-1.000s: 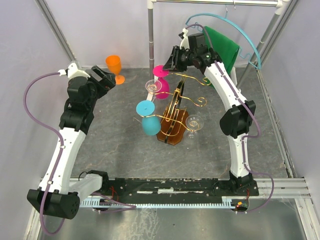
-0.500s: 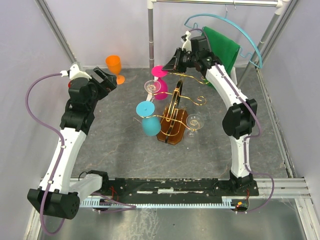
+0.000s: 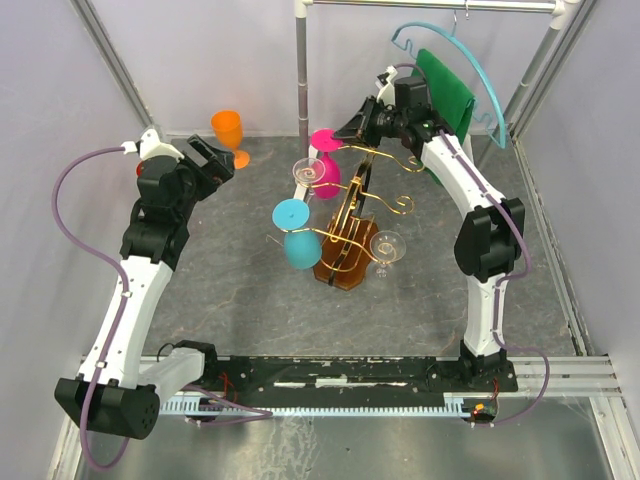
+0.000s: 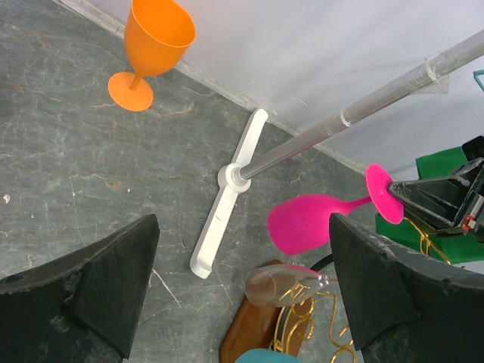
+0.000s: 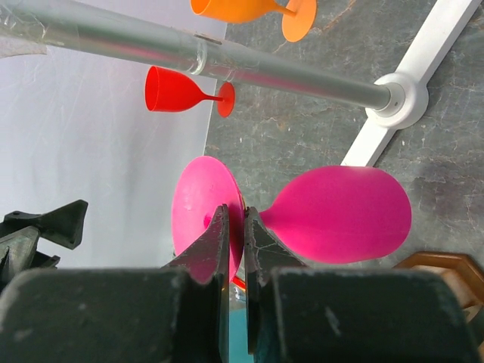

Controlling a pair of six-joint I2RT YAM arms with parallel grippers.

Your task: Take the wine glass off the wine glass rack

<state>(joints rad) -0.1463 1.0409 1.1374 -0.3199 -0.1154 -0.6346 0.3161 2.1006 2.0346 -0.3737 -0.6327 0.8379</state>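
The surface (image 3: 250, 300) carries the wine glass rack (image 3: 345, 262) near its centre. The pink wine glass (image 5: 340, 215) lies tilted at the rack's far side, toward the far edge of the surface, bowl pointing downward. I cannot tell whether its stem sits in the gold wire or has cleared it.

1. Step in hand: extraction. The right end effector (image 5: 234, 219) is clenched on the stem at the foot disc.
2. The left end effector (image 4: 243, 249) is released, grasping nothing, near the left edge.
3. Next move, in my judgement: draw the glass away along the wire arm, keep the grasp firm, and avoid the neighbouring clear glass (image 3: 307, 172).
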